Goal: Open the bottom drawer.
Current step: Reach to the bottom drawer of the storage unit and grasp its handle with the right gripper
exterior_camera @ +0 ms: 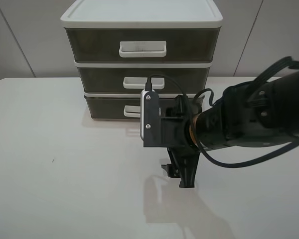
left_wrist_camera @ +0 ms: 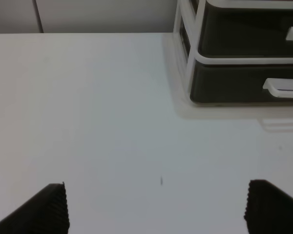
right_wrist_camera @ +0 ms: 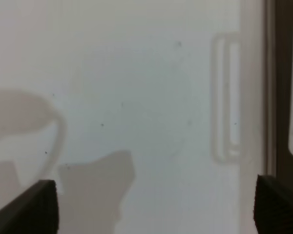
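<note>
While the smoky-brown translucent plastic bottom drawer (exterior_camera: 104, 107) sits shut at the base of the white-framed unit (exterior_camera: 139, 12), we find its white loop handle (exterior_camera: 131, 111), long axis horizontal, beyond the nearer right gripper (exterior_camera: 181, 175), jaws wide apart.

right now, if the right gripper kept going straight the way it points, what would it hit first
Most likely the bare table, just in front of the bottom drawer. The right gripper, jaws open, points down at it; the drawer lies beside that line, though depth is unclear.
</note>
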### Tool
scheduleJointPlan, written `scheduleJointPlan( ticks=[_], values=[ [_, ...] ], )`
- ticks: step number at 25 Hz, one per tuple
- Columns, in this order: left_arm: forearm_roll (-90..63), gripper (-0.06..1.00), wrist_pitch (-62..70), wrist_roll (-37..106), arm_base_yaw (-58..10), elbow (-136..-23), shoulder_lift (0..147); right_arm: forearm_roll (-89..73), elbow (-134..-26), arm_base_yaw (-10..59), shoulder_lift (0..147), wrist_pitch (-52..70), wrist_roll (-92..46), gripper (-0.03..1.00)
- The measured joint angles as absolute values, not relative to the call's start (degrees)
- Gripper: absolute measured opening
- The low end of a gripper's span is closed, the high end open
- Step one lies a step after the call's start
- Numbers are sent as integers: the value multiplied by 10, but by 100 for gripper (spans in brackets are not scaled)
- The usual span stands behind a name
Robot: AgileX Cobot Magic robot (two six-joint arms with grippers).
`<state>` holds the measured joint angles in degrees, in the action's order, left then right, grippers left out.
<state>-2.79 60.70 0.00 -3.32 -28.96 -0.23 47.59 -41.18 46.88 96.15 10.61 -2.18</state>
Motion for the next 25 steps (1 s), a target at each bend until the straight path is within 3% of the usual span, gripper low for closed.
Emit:
scheduleJointPlan(
  ticks=[13,25],
  values=[
    [-28,74,607,0,-33,-290,-2,650,-496,457,1050,102,59,79],
    [-28,74,607,0,-33,-290,-2,976,-514,457,1101,162,421,79]
  ],
)
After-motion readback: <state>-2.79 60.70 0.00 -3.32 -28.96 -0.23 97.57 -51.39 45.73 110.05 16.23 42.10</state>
